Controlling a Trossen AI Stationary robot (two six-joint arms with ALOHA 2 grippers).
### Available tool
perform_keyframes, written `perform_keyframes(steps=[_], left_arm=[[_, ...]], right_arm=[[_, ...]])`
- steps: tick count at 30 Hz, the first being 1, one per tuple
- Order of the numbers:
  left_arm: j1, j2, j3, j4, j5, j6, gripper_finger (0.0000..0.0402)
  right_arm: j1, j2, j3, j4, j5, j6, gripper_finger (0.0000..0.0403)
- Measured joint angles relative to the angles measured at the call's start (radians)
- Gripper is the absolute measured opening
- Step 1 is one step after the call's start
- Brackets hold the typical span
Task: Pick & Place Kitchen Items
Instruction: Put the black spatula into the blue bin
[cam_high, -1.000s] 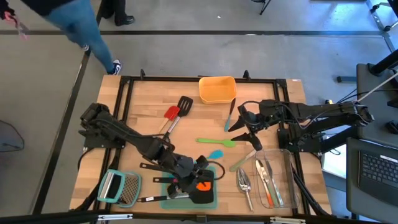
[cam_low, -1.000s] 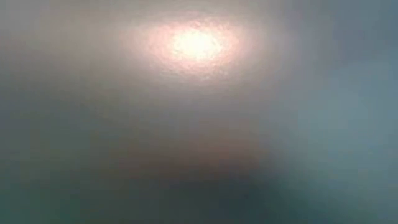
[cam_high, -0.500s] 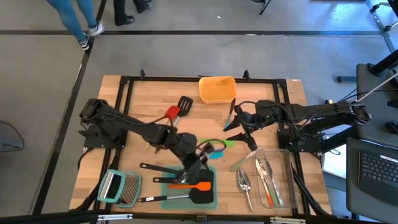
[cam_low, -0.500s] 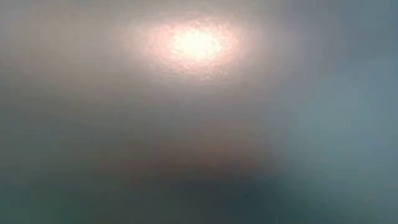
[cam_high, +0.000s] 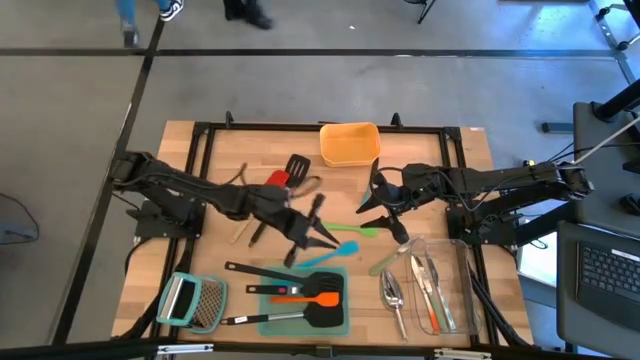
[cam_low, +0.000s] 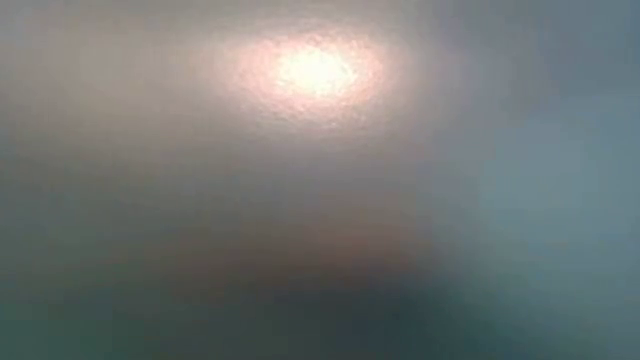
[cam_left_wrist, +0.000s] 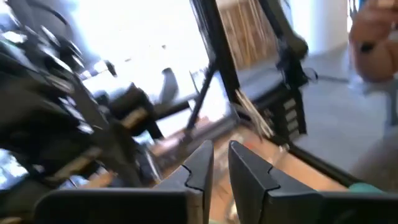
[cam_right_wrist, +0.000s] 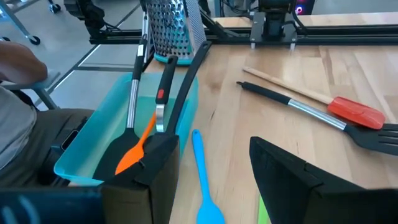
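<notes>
While the left gripper (cam_high: 322, 238) hovers mid-frame with fingers nearly closed and empty, the slim blue spatula (cam_high: 335, 252) lies just below; the right gripper (cam_high: 378, 208) stands open.

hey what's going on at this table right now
Two robot arms are sorting kitchen utensils. The left gripper hangs mid-table, nearly shut and empty, near the blue spatula. The orange turner lies in the teal tray with black turners. The right gripper is open above the green spatula. Cutlery sits in the clear container.
</notes>
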Motion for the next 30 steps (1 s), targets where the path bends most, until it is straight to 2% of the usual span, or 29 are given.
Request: perform_keyframes(steps=[5,11,17,24,30], left_arm=[[0.044,-0.099,-0.151,0.209,-0.007,-0.083,0.003],[0.082,-0.173,-0.284,0.423,-0.007,-0.16,0.0026],[0.087,-0.193,-0.292,0.422,-0.008,-0.179,0.0026],[0.059,-0.185,-0.292,0.396,0.002,-0.2,0.0028],[0.054,-0.177,-0.292,0.401,-0.025,-0.118,0.0028]], right_arm=[[-0.002,0.0,0.0,0.004,0.009,0.0,0.0197],[-0.006,0.0,0.0,0.007,0.09,0.0,0.0197],[-0.007,0.0,0.0,0.006,0.184,0.0,0.0197],[-0.002,0.0,0.0,0.014,0.184,0.0,0.0197],[0.008,0.0,0.0,0.015,0.184,0.0,0.0197]])
